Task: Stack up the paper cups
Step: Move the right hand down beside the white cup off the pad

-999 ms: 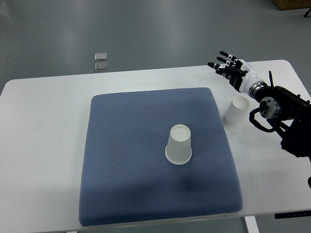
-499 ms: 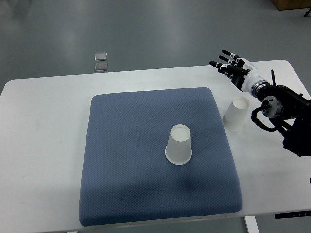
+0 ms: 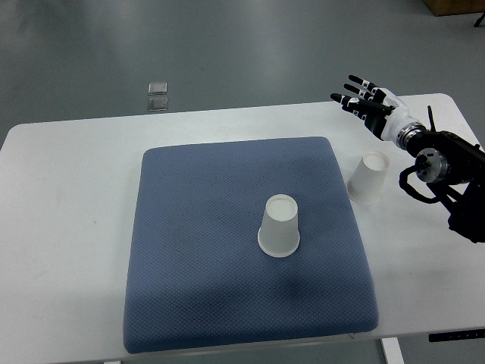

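Observation:
Two white paper cups stand upside down. One cup [image 3: 279,226] is on the blue mat [image 3: 197,250], right of its middle. The other cup [image 3: 368,177] stands on the white table just off the mat's right edge. My right hand [image 3: 365,104] is open with fingers spread, holding nothing, above the table behind and slightly right of that second cup, not touching it. Its arm [image 3: 447,163] comes in from the right edge. The left arm does not show.
The white table [image 3: 68,227] carries the mat. Two small square objects [image 3: 158,95] lie on the grey floor beyond the table's far edge. A brown box corner [image 3: 455,6] shows at the top right.
My right hand has drifted a little up and to the right, away from the cup on the table. Both cups have stayed put.

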